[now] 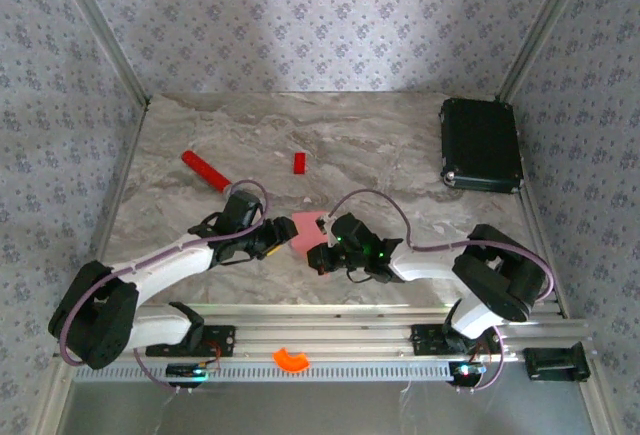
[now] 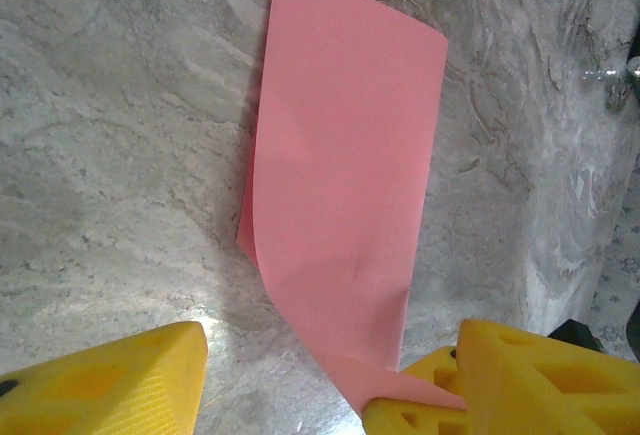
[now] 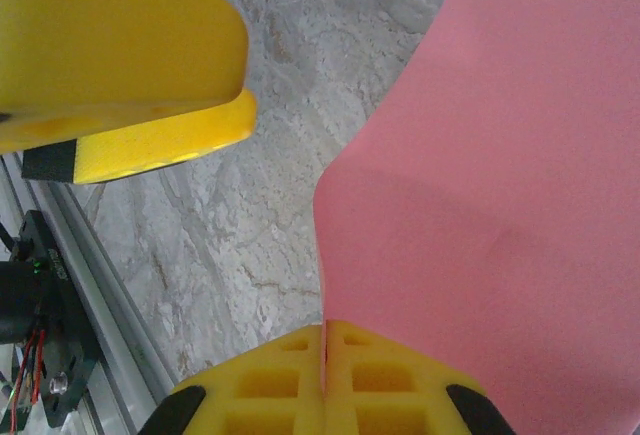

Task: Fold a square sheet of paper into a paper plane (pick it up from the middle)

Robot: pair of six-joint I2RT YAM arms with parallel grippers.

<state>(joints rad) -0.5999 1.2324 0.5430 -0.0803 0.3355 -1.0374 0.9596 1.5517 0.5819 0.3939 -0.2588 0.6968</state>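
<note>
Square sheet of paper (image 1: 303, 225) is lying mid-table (image 1: 400, 135) as a narrower folded pink rectangle, w/ its near corner lifting off the marble. R gripper (image 3: 325, 355) is sitting at 4 o'clock of the sheet, fingers pressed fully together & pinching that raised corner. L gripper (image 1: 277, 239) is coming in from 9 o'clock w/ jaws standing wide apart & gripping nothing; the pink tip is ending right by its R-side finger.

Only container: black case (image 1: 482, 145) is lying shut at 2 o'clock by the far R corner, contents hidden. Red stick (image 1: 205, 168) is lying at 10 o'clock, small red block (image 1: 299, 162) at 12 o'clock, both well apart from the sheet. Orange piece (image 1: 291, 359) is sitting on the rail at 6 o'clock.
</note>
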